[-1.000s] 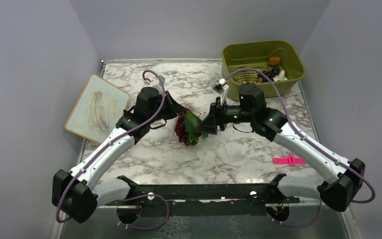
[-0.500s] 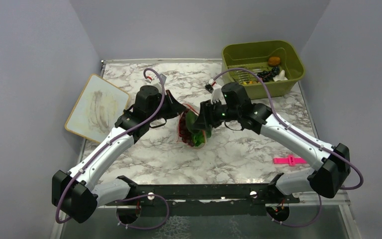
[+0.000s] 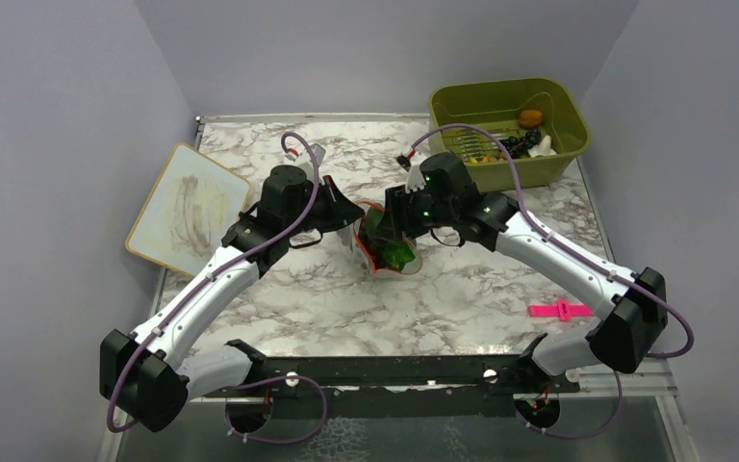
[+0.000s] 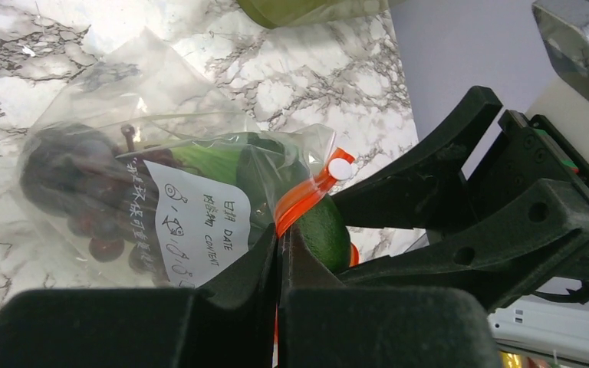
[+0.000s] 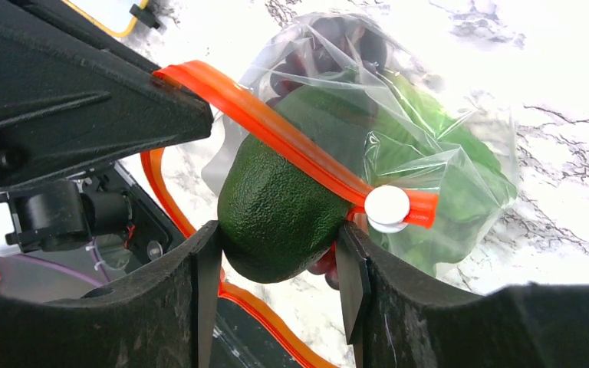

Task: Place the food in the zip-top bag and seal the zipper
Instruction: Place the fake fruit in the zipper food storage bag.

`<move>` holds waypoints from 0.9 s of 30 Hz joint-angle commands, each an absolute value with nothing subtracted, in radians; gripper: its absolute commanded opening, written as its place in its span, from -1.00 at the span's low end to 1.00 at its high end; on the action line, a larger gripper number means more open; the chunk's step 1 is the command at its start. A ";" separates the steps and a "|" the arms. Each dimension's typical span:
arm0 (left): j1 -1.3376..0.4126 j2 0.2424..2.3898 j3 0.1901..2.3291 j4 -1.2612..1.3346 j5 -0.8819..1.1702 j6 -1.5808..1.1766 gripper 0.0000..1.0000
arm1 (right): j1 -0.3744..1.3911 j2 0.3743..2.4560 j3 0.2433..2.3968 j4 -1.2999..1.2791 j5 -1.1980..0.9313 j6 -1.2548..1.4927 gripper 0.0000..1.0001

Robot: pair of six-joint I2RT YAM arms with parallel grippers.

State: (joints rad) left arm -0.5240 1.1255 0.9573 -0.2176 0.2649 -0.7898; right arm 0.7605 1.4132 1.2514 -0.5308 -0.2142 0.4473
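- Plastic, clear and thin, made up the zip-top bag (image 3: 396, 258), which hung above the middle of the marble table (image 3: 443, 289), between the two grippers.
- Left gripper (image 4: 278, 244) had its jaws pressed together on the orange-red zipper (image 4: 303, 198) at the edge of the bag's mouth.
- Right gripper (image 5: 276, 249) was clamped on the dark green piece (image 5: 272, 203), with a finger (image 5: 203, 284) against each side of it.
- That dark green piece sat in the bag's open mouth. One zipper strip crossed over it and the other ran beneath, and a white slider (image 5: 387, 207) sat on the upper strip.
- Purple grapes (image 4: 77, 192) and the leafy lettuce (image 5: 437, 161) were inside the bag, which bore a white label (image 4: 195, 226) with handwriting.
- At the far right corner stood an olive-green bin (image 3: 558, 101) holding small food pieces, among them an orange one (image 3: 530, 117).
- Near the right arm lay a pink clip (image 3: 560, 310), well apart from the bag, and a whiteboard (image 3: 185, 210) rested at the table's left edge.
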 commanded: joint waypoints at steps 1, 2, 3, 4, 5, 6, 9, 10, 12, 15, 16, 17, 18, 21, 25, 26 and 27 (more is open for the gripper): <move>-0.525 1.096 0.970 -0.145 0.319 -0.816 -1.00 | 0.768 1.442 1.281 -0.530 -0.188 0.437 -0.43; -0.525 1.098 0.976 -0.144 0.321 -0.816 -1.00 | 0.768 1.443 1.273 -0.524 -0.185 0.437 -0.43; -0.525 1.099 0.977 -0.143 0.324 -0.816 -1.00 | 0.768 1.442 1.267 -0.517 -0.181 0.438 -0.43; -0.526 1.102 0.980 -0.143 0.325 -0.817 -1.00 | 0.768 1.441 1.265 -0.514 -0.174 0.438 -0.43; -0.525 1.101 0.980 -0.140 0.327 -0.819 -1.00 | 0.769 1.442 1.268 -0.511 -0.167 0.438 -0.42; -0.525 1.104 0.980 -0.138 0.329 -0.821 -1.00 | 0.769 1.444 1.270 -0.511 -0.157 0.435 -0.42; -0.525 1.099 0.971 -0.132 0.333 -0.839 -1.00 | 0.769 1.459 1.295 -0.528 -0.106 0.418 -0.42; -0.526 1.095 0.968 -0.130 0.333 -0.846 -1.00 | 0.768 1.465 1.303 -0.535 -0.090 0.414 -0.42; -0.525 1.085 0.963 -0.128 0.336 -0.851 -1.00 | 0.769 1.472 1.307 -0.537 -0.063 0.406 -0.42; -0.525 1.078 0.968 -0.137 0.337 -0.852 -1.00 | 0.768 1.479 1.314 -0.535 -0.030 0.404 -0.42; -0.525 1.076 0.968 -0.137 0.336 -0.853 -1.00 | 0.768 1.480 1.318 -0.536 -0.023 0.404 -0.42; -0.525 1.074 0.967 -0.137 0.338 -0.853 -1.00 | 0.769 1.481 1.323 -0.535 -0.021 0.403 -0.42; -0.525 1.073 0.965 -0.137 0.337 -0.852 -1.00 | 0.768 1.482 1.328 -0.532 -0.028 0.403 -0.42; -0.525 1.074 0.958 -0.141 0.332 -0.844 -1.00 | 0.768 1.484 1.342 -0.512 -0.118 0.392 -0.41; -0.525 1.081 0.953 -0.141 0.333 -0.839 -1.00 | 0.770 1.470 1.308 -0.454 -0.218 0.392 -0.41; -0.526 1.083 0.953 -0.138 0.335 -0.839 -1.00 | 0.770 1.466 1.298 -0.440 -0.202 0.400 -0.41; -0.525 1.084 0.953 -0.137 0.338 -0.839 -1.00 | 0.770 1.462 1.286 -0.420 -0.183 0.403 -0.41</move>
